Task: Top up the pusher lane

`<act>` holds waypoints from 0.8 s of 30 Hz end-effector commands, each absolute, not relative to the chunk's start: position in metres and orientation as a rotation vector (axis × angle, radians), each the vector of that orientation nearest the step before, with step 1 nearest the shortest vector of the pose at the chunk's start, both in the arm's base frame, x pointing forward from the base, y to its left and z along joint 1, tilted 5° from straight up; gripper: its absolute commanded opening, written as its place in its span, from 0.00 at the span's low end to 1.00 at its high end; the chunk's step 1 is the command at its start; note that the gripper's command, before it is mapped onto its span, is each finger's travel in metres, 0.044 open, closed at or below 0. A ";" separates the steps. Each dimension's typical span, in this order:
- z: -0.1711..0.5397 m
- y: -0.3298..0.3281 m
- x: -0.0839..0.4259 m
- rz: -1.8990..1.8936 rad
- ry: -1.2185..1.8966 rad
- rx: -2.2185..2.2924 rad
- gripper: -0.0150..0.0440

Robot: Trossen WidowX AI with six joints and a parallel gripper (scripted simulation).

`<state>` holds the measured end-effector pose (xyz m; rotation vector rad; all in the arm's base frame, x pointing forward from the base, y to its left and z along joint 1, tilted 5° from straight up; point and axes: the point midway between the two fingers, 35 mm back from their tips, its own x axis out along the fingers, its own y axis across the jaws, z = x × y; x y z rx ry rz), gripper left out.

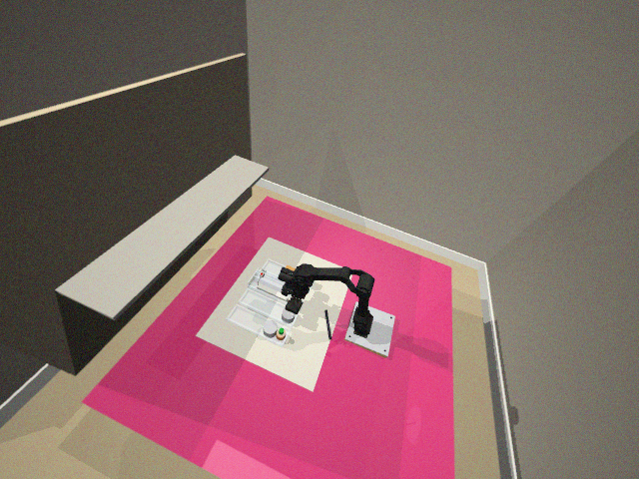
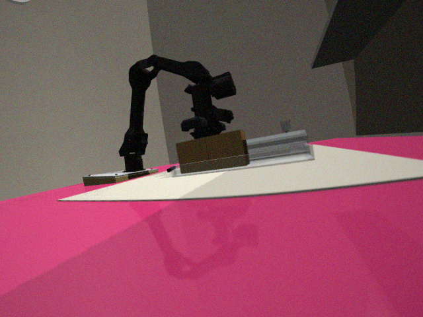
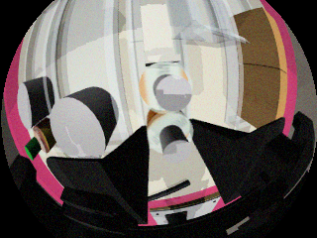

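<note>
Wrist view, pincer point(image 3: 173, 159) gripping jar point(image 3: 174, 138), lane point(image 3: 158, 34) ahead

The bench point(image 1: 466, 288) is tan, covered by a bright pink mat point(image 1: 360, 391) with a cream sheet point(image 1: 289, 360) on top. The arm point(image 1: 329, 275) and its gripper point(image 1: 292, 304) are black, on a pale grey base plate point(image 1: 378, 334). The lanes point(image 1: 253, 303) are translucent white-grey. The jars have grey lids: one in the gripper point(image 3: 173, 138), one behind it point(image 3: 173, 90). A brown block point(image 2: 211, 150) shows an orange edge. A small orange item has a green top point(image 1: 281, 332).
</note>
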<state>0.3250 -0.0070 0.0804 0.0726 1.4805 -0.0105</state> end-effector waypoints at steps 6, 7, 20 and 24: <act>0.081 -0.007 0.326 -0.009 1.467 0.075 0.25; 0.081 -0.007 0.326 -0.009 1.467 0.075 0.25; 0.080 -0.007 0.323 -0.009 1.468 0.075 0.25; 0.080 -0.007 0.323 -0.009 1.468 0.075 0.25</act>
